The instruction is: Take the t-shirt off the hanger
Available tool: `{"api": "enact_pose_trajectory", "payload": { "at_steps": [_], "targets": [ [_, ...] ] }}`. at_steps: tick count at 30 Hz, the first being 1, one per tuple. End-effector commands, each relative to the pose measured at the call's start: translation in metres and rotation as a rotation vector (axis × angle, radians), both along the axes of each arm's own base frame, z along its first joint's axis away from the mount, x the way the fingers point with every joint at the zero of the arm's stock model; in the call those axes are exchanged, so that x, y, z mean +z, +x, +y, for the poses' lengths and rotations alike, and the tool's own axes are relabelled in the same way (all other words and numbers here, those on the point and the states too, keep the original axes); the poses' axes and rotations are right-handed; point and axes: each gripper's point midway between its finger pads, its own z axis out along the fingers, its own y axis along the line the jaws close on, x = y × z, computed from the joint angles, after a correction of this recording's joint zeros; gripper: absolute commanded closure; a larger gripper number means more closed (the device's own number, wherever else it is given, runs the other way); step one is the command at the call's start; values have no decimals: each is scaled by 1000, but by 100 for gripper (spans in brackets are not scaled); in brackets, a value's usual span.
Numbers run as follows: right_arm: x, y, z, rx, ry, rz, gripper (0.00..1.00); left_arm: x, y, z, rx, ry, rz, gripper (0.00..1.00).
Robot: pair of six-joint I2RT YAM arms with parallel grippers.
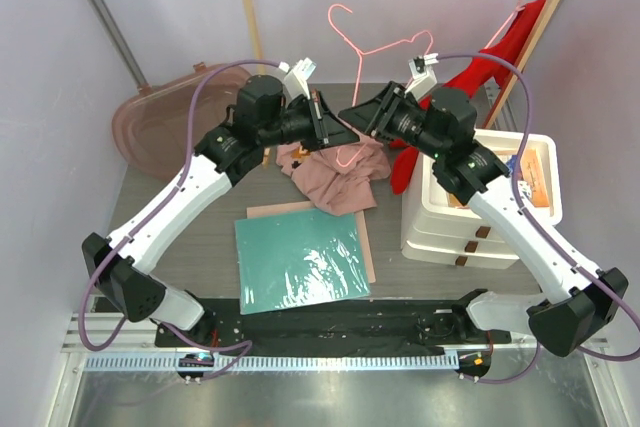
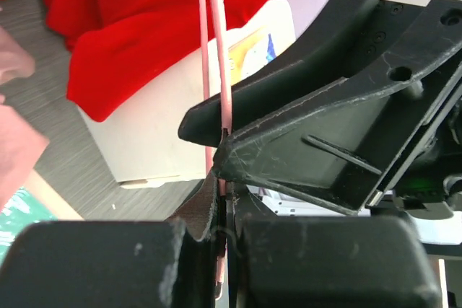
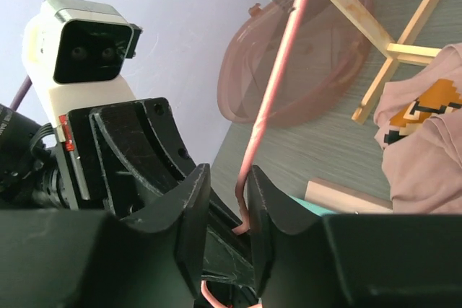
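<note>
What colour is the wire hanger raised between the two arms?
Pink. The hanger is thin pink wire, and it shows best in the top external view.

The hanger (image 2: 216, 41) is smooth coated wire, the t-shirt (image 1: 335, 182) matt cloth, the sheet (image 1: 300, 259) glossy plastic.

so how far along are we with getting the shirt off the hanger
Mostly done, it seems: the t-shirt lies heaped on the table, and the hanger wire that shows is bare. In hand: the left tool is shut on the wire, and the right tool has it between parted fingers. Left: from above, the hanger's lower end overlaps the shirt, so I cannot tell whether it is fully free.
</note>
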Motion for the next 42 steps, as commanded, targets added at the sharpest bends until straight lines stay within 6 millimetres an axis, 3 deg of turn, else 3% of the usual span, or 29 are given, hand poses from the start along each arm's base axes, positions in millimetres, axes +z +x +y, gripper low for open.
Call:
{"api": "enact_pose_trajectory", "payload": {
  "at_steps": [1,4,6,7,8,9,11,16,20,27,28,31,32,34,35,36,37,42],
  "targets": [
    [14,-9,3,10,-5,-61,72,15,1,10,33,14,-65,100],
    [9,-5,3,-8,-16,-56,94,14,-1,9,24,10,-58,100],
    [6,0,1,-35,-29,-55,99,14,-2,11,27,5,-61,99],
    [4,2,0,-41,-39,-58,99,12,-3,13,37,12,-60,92],
    [9,4,0,-48,-47,-70,99,12,-7,19,48,19,-63,76],
    [-1,10,-1,-61,-93,-59,99,9,-5,25,80,38,-76,69],
    [2,13,-3,-74,-117,-81,99,2,-8,36,111,71,-82,48],
    [-6,31,-8,-108,-249,-197,99,-7,-26,79,217,167,-116,30],
    [5,49,-16,-171,-332,-331,99,-8,-45,103,263,173,-129,27],
    [39,60,-9,-185,-335,-466,99,-38,-65,131,319,218,-87,26],
    [55,60,-7,-185,-309,-506,99,-40,-66,134,328,222,-82,26],
    [74,66,-4,-204,-273,-559,99,-44,-71,139,335,224,-78,26],
    [71,72,0,-200,-282,-555,99,-44,-72,139,332,221,-75,26],
    [83,76,2,-204,-286,-565,99,-46,-74,140,330,225,-70,26],
    [76,85,6,-203,-310,-548,99,-47,-75,140,329,228,-67,26],
    [89,88,6,-214,-306,-565,99,-47,-75,141,328,231,-69,27],
    [80,90,7,-206,-332,-542,99,-48,-76,142,330,236,-69,26],
    [80,97,12,-201,-347,-550,99,-49,-80,147,334,247,-70,26]
  ]
}}
